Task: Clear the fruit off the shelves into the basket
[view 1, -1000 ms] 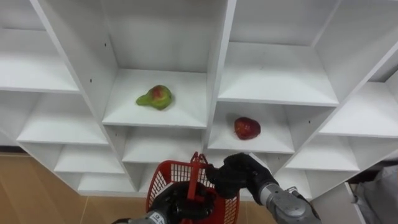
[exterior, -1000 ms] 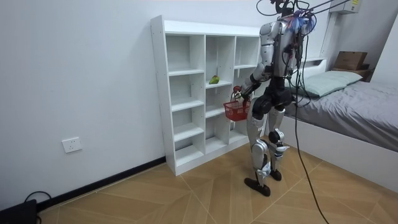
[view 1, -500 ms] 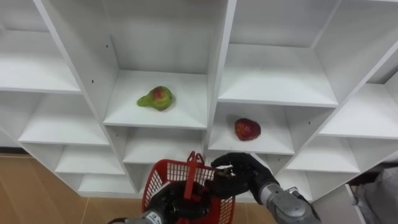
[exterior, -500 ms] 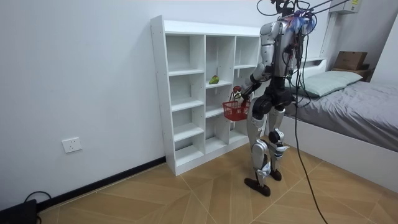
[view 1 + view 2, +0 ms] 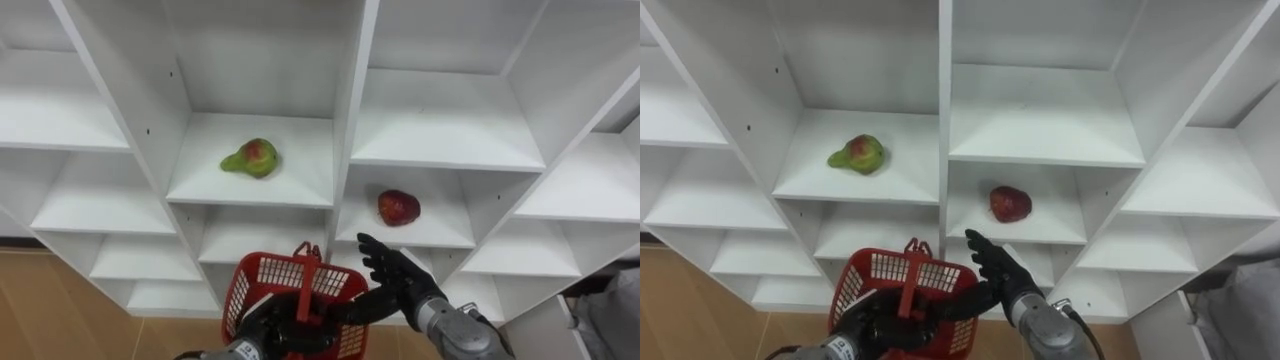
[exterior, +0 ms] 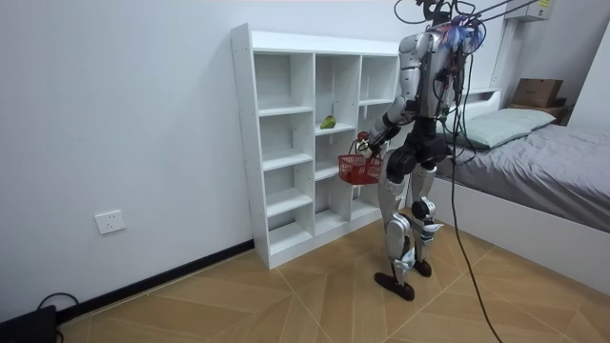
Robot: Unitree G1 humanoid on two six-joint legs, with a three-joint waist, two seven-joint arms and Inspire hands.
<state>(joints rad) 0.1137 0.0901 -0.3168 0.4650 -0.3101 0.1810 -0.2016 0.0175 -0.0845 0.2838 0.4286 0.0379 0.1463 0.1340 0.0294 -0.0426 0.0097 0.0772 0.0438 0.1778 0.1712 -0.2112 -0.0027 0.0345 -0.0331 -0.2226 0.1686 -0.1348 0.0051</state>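
A green-and-red pear (image 5: 251,157) lies in the closet's middle compartment. One compartment lower and to the right sits a red apple (image 5: 398,207). Below them hangs a red mesh basket (image 5: 262,282), handle upright. My left hand (image 5: 262,328) is curled around the basket's handle in the left eye view, its dark fingers in plain view. My right hand (image 5: 395,277) is open, fingers spread, at the basket's right rim and just under the apple's shelf. What lies inside the basket is hidden. In the room view I stand facing the closet (image 6: 286,143) with the basket (image 6: 361,170) held in front.
White shelf dividers (image 5: 352,120) separate the compartments; the other compartments hold nothing. A bed (image 6: 534,162) stands behind me at the room view's right. Wooden floor (image 6: 286,295) stretches before the closet.
My right hand has gone from curled over the basket to open with spread fingers. The basket has shifted slightly left. Pear and apple have not moved.
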